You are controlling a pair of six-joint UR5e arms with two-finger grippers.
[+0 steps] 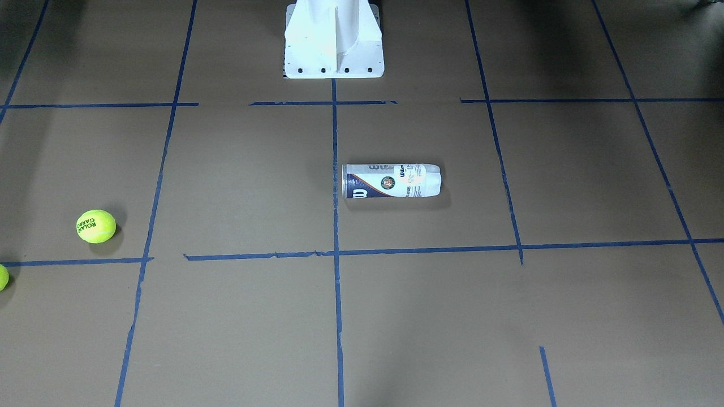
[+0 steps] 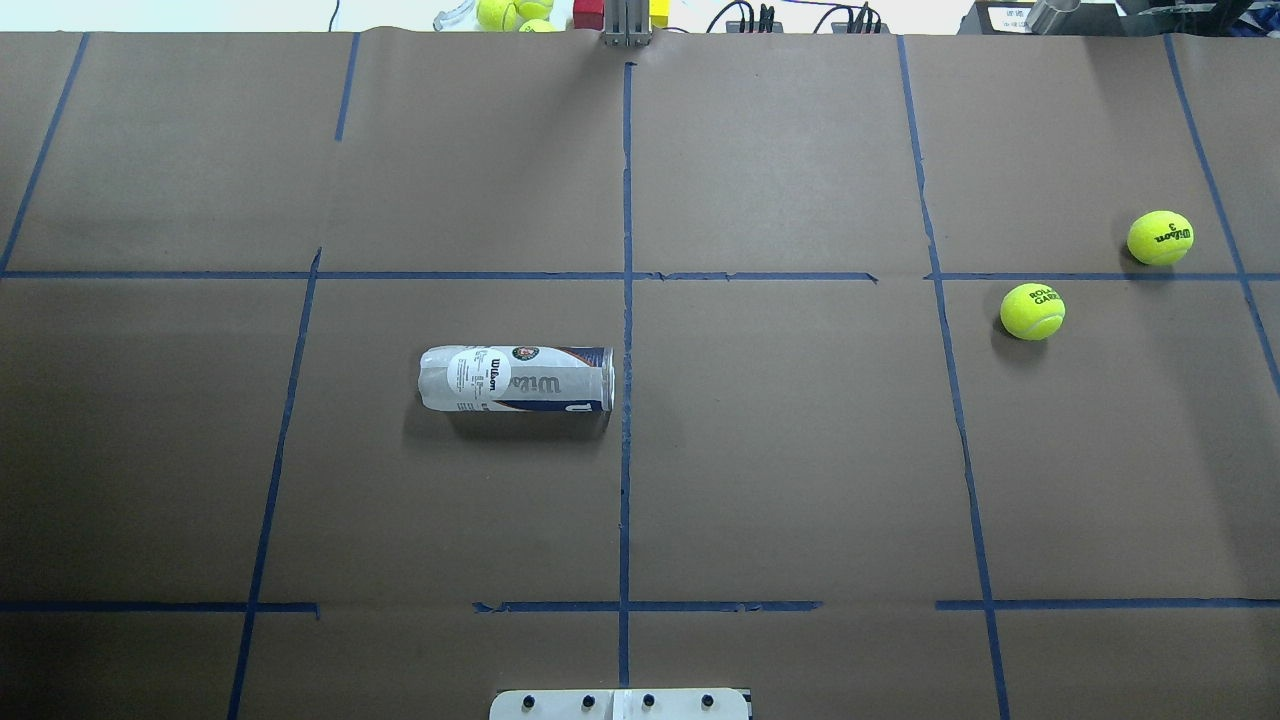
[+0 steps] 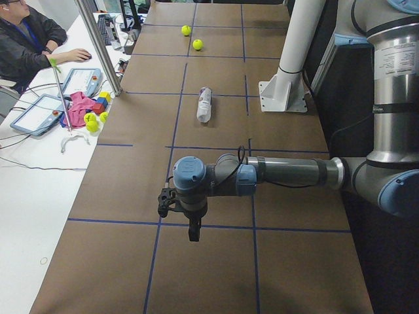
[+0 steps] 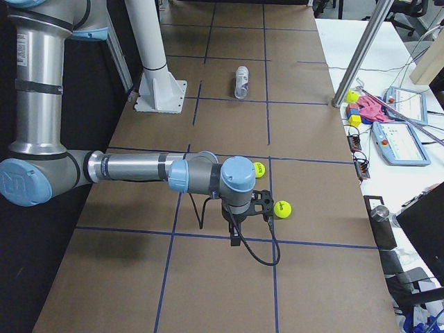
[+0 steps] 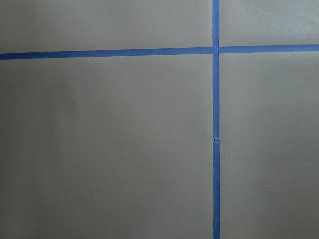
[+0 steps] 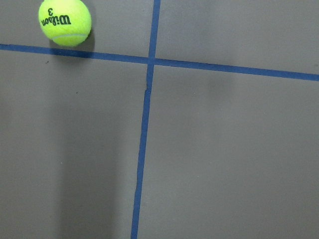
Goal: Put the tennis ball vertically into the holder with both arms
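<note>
Clear plastic can [image 2: 515, 379] lies on its side out in front of the white pedestal [image 1: 334, 39], slightly to its left. Two tennis balls [image 2: 1032, 311] sit well off the pedestal's right. Either side of the pedestal, left gripper [image 3: 193, 227] and right gripper [image 4: 234, 234] hang over brown paper [image 2: 800, 450], seemingly pointing down. Finger spread: cannot tell, side views only.
</note>
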